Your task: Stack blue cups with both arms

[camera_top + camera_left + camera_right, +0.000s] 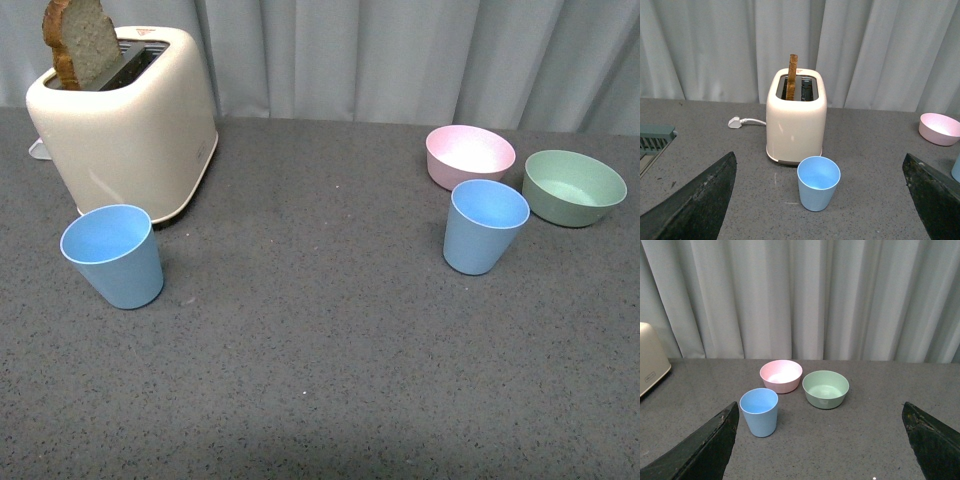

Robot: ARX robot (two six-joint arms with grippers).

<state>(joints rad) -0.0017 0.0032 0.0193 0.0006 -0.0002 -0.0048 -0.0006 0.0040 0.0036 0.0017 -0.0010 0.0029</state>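
Note:
Two light blue cups stand upright on the grey table. One cup (112, 255) is at the left, just in front of the toaster; it also shows in the left wrist view (818, 183). The other cup (484, 226) is at the right, in front of the pink bowl; it also shows in the right wrist view (759, 412). Neither arm shows in the front view. My left gripper (822, 220) is open and empty, its fingers wide apart, short of the left cup. My right gripper (820, 460) is open and empty, the right cup ahead near one finger.
A cream toaster (125, 120) with a bread slice (82, 42) stands at the back left, its plug (735, 122) lying beside it. A pink bowl (470, 155) and a green bowl (573, 187) sit at the back right. Grey curtains hang behind the table.

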